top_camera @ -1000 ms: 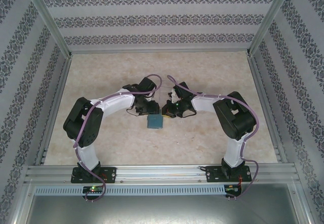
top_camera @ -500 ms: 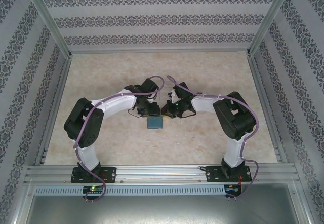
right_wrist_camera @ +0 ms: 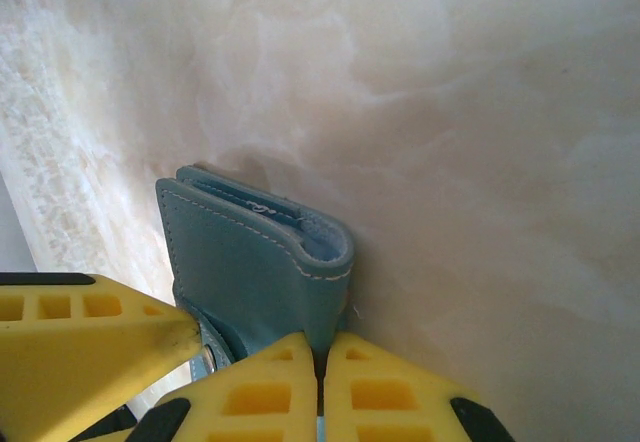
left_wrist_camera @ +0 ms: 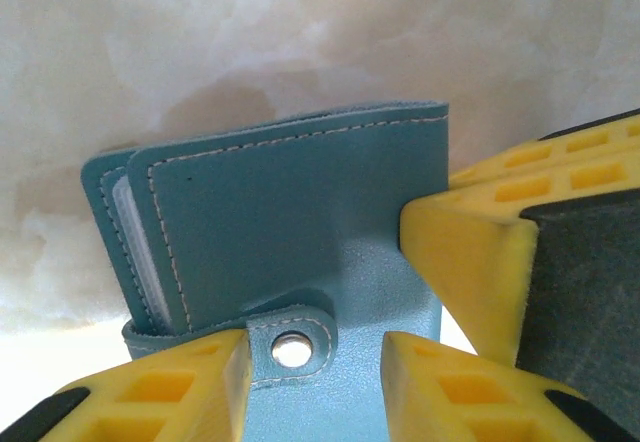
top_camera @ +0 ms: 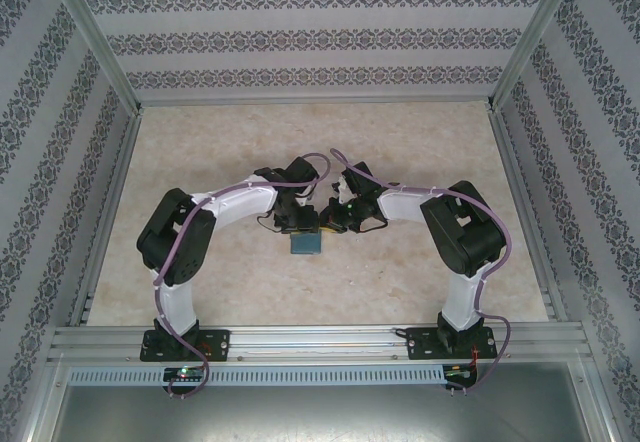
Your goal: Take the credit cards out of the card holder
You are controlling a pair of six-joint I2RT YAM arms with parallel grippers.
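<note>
**Left wrist view: holder [left_wrist_camera: 300,202] braced for unsnapping**

The closed holder lies on the bench [left_wrist_camera: 300,32], just ahead of the left fingers [left_wrist_camera: 318,362]. They stand partly open, one on each side of the snap tab [left_wrist_camera: 290,340], and grip nothing. I judge they are lined up this way to close on the tab and pull the snap apart.

The right fingers [right_wrist_camera: 318,352] are pressed together on the holder's folded edge, which runs down between their tips. That pinch likely anchors the holder so a tug on the tab will not drag it along.

Pale layers [left_wrist_camera: 135,247] show at the open side, the one farthest from the right fingers. Whether they are cards or sleeves I cannot tell. No cards are out yet.
</note>
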